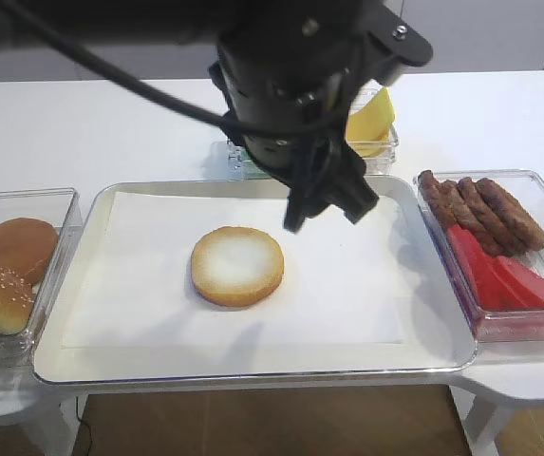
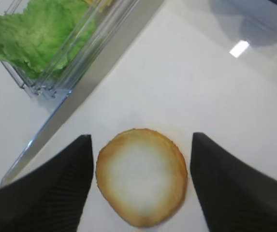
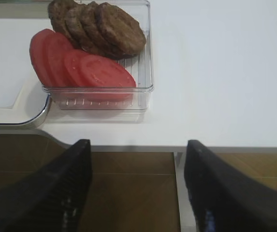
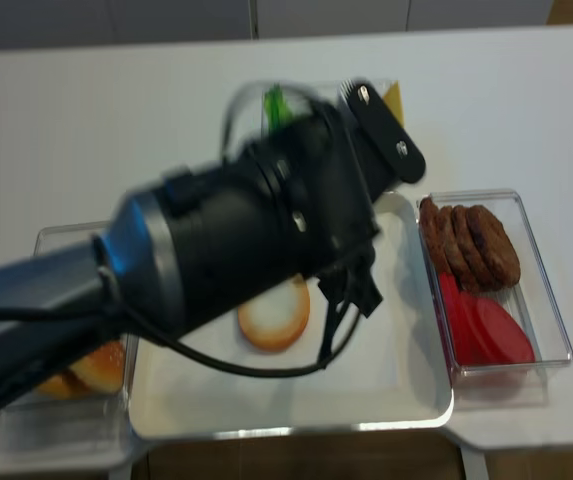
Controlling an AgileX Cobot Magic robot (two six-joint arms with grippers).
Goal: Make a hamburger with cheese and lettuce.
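The hamburger is a single bun half [image 1: 237, 265], cut face up, lying on the paper-lined tray [image 1: 253, 366]. My left gripper [image 1: 328, 211] hangs open above the tray, just right of and behind the bun. In the left wrist view the bun [image 2: 141, 176] lies below the gap between the spread fingers of the left gripper [image 2: 139, 145], which touch nothing. The lettuce [image 2: 36, 34] fills a clear box beyond the tray's rim. The cheese [image 1: 371, 119] sticks up behind the arm. My right gripper [image 3: 138, 145] is open and empty off the table's front edge.
A clear box on the left holds sesame buns [image 1: 6, 271]. A clear box on the right holds brown patties [image 1: 485, 214] and red tomato slices [image 1: 509, 280]. The left arm's bulk hides the back middle of the table.
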